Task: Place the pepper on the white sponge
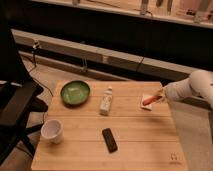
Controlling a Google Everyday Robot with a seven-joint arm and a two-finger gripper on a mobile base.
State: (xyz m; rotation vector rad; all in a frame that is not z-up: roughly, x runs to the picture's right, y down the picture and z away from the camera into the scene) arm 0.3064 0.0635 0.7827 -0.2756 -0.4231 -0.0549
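The red-orange pepper (149, 101) is over the white sponge (144, 105) near the right edge of the wooden table (135, 145). My gripper (158, 95) comes in from the right on a white arm and sits right at the pepper's right end, over the sponge. Whether the pepper rests on the sponge or hangs above it cannot be told.
A green bowl (75, 92) stands at the table's back left. A white bottle (106, 101) stands in the middle, a white cup (52, 131) at the front left, and a black flat device (109, 139) at the front middle. A dark chair (15, 107) is left of the table.
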